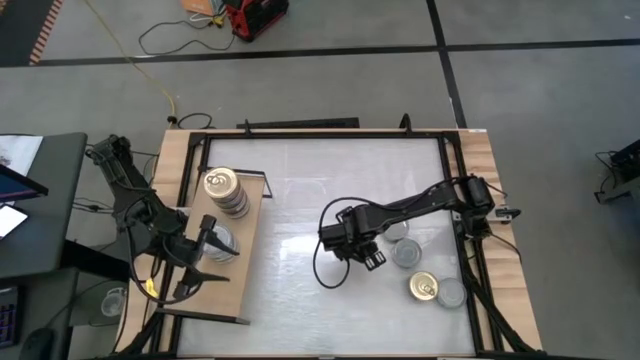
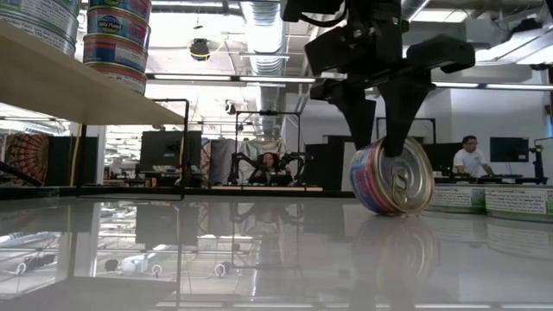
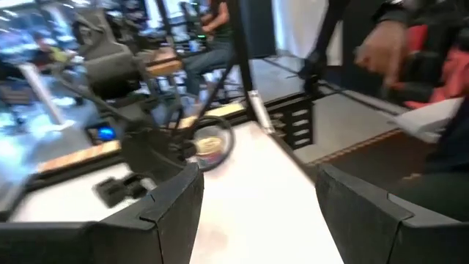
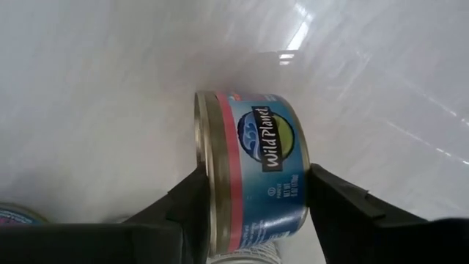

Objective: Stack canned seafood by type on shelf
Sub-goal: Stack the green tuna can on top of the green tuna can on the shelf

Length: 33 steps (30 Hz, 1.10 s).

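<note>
left gripper (image 1: 205,243) waits over the shelf (image 1: 250,215), fingers apart, holding nothing; two tin stacks (image 1: 225,192) sit on the shelf just beside it. step in hand: lift the gripped tin (image 4: 253,172) w/o slip; keep squeeze on its flat ends, raise straight, carry toward the matching stack. right gripper (image 1: 365,250) at table centre; fingers (image 4: 344,205) part-closed on the tin, which stands on edge touching the table (image 1: 300,290); loose tins (image 1: 425,287) lie just beyond it.
</note>
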Tool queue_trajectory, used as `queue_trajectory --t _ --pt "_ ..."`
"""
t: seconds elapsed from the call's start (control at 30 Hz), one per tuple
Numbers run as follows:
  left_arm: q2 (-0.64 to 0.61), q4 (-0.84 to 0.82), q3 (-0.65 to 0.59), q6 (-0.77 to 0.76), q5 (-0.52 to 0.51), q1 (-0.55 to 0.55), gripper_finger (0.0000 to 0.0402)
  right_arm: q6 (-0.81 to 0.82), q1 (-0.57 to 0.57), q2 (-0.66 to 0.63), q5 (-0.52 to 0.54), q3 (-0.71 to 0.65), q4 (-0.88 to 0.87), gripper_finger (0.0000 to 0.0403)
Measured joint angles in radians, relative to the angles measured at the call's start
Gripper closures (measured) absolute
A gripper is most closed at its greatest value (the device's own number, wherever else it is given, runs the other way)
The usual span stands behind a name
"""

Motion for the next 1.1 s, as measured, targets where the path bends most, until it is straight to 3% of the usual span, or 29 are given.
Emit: queue_trajectory --t 0.33,0.57,0.77,1.1 --pt "0.000 0.047 0.012 0.161 -0.265 0.000 0.0152 0.006 -0.068 -0.006 -0.004 0.096 -0.043 0.0194" --pt "0.000 0.049 0.079 0.288 -0.293 0.000 0.0152 0.017 -0.143 -0.006 -0.075 0.201 -0.075 0.0194" --pt "0.000 0.050 0.109 0.420 -0.487 0.001 0.0152 0.017 -0.238 -0.007 -0.320 0.303 -0.067 0.0194" --pt "0.080 -0.066 0.109 1.022 -0.503 0.001 0.0152 0.052 -0.414 -0.007 -0.749 0.430 0.013 0.0194"
